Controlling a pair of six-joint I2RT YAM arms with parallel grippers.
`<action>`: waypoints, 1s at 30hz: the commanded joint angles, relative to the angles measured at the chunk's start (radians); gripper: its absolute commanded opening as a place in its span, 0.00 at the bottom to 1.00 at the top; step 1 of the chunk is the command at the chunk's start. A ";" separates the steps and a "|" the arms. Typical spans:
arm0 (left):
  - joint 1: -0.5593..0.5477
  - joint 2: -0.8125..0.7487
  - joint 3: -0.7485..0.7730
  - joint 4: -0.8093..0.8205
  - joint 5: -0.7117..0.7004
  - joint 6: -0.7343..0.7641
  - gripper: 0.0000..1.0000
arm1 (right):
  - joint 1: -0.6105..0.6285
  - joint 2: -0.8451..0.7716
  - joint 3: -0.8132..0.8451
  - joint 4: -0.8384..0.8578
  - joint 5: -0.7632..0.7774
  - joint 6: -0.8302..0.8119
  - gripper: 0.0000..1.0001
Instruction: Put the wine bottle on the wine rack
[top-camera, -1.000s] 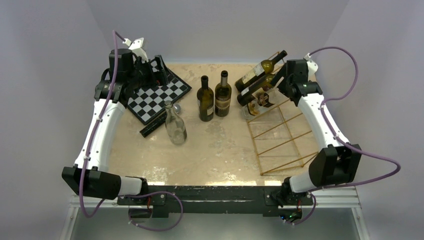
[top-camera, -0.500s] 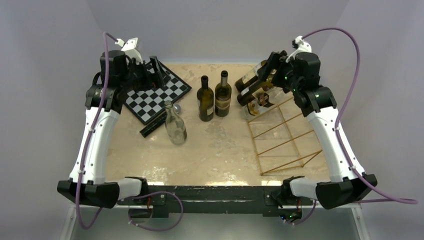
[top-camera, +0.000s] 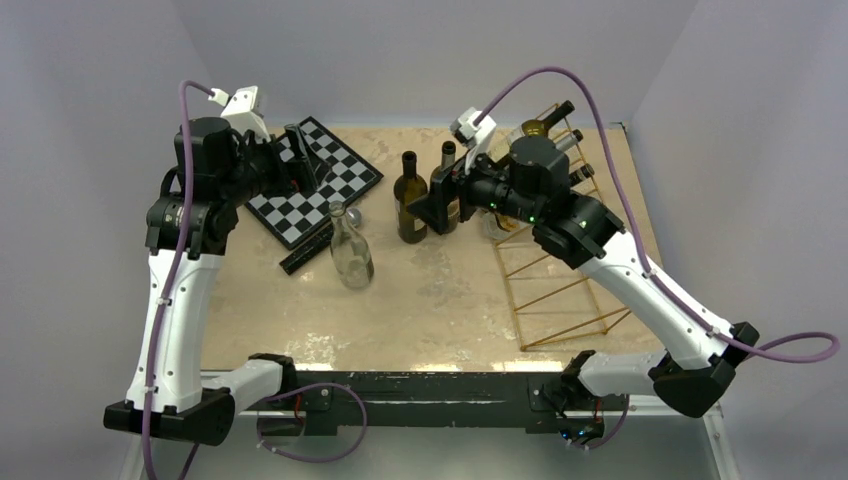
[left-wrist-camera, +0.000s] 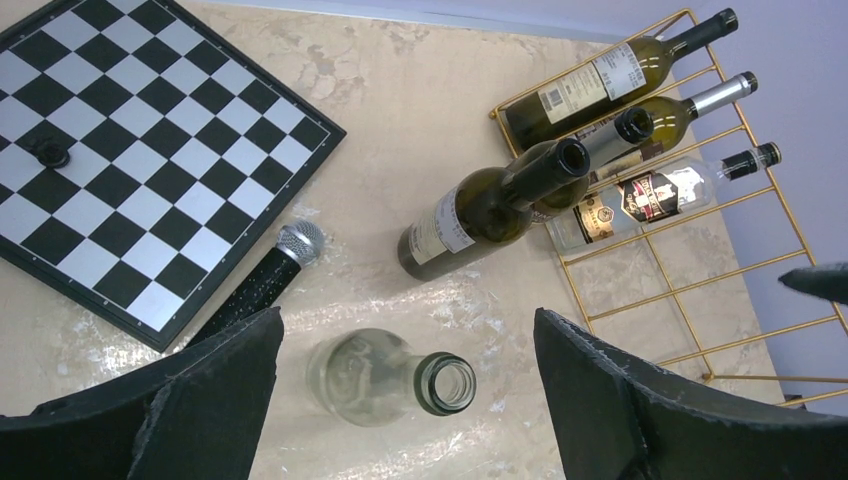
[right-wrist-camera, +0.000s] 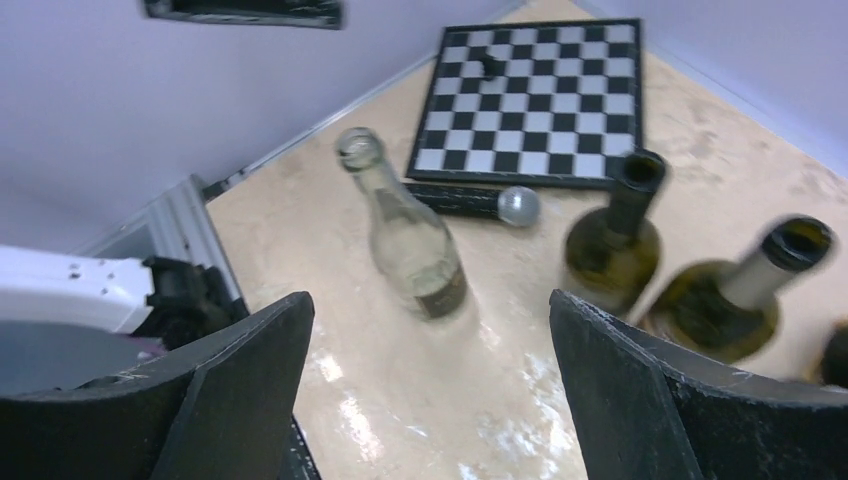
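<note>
Two dark green wine bottles (top-camera: 411, 200) (top-camera: 446, 190) stand mid-table. A clear glass bottle (top-camera: 351, 252) stands nearer, to their left. The gold wire wine rack (top-camera: 553, 292) lies on the right with three bottles (top-camera: 540, 127) on its far end. My right gripper (top-camera: 428, 205) hangs open, close beside the dark bottles, holding nothing; its wrist view shows the clear bottle (right-wrist-camera: 410, 240) and both dark ones (right-wrist-camera: 610, 250) ahead. My left gripper (top-camera: 300, 160) is open above the chessboard; in the left wrist view the clear bottle (left-wrist-camera: 390, 378) stands below, between its fingers (left-wrist-camera: 200, 400).
A black-and-white chessboard (top-camera: 320, 185) lies at the back left with one dark piece (left-wrist-camera: 50, 153) on it. A black microphone-like stick (top-camera: 305, 248) rests by its near edge. The rack's near slots (left-wrist-camera: 660, 297) hold nothing. Purple cables loop over both arms.
My right arm has swung left, away from the rack's bottles and over to the two standing dark bottles. My left arm has lifted and drawn back a little. Both grippers stayed open.
</note>
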 joint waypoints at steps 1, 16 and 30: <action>0.002 -0.061 0.060 -0.018 -0.013 -0.019 0.98 | 0.105 0.039 0.044 0.097 0.017 -0.064 0.91; -0.006 -0.516 -0.286 0.082 0.076 0.008 0.98 | 0.302 0.250 -0.066 0.339 0.173 -0.040 0.87; -0.021 -0.588 -0.330 0.062 0.144 -0.022 0.99 | 0.337 0.481 0.066 0.418 0.291 -0.069 0.79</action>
